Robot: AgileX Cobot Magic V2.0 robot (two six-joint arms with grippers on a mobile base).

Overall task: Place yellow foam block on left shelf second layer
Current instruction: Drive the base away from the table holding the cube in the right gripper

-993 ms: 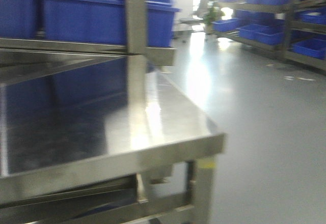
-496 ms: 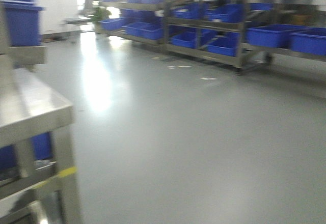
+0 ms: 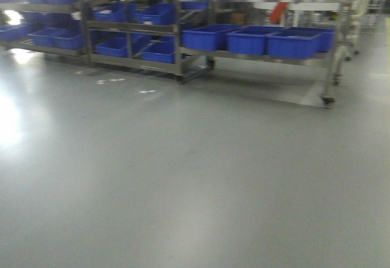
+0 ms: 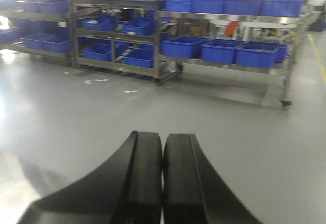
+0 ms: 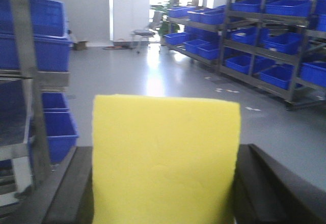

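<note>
- Right claw pinches the yellow foam block; left claw pressed together, empty.
- Carry step, I judge; ahead only floor, far racks.
- Next: find left shelf, line up its second layer.

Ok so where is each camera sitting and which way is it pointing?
Front-facing: on the robot's front, looking across the grey floor at racks of blue bins; no robot parts show.
Left wrist: behind the left pincer, shut and empty, facing those racks.
Right wrist: behind the right pincer gripping the yellow foam block; steel shelf at left.
Shared: front and left wrist both show the rack with three blue bins.
</note>
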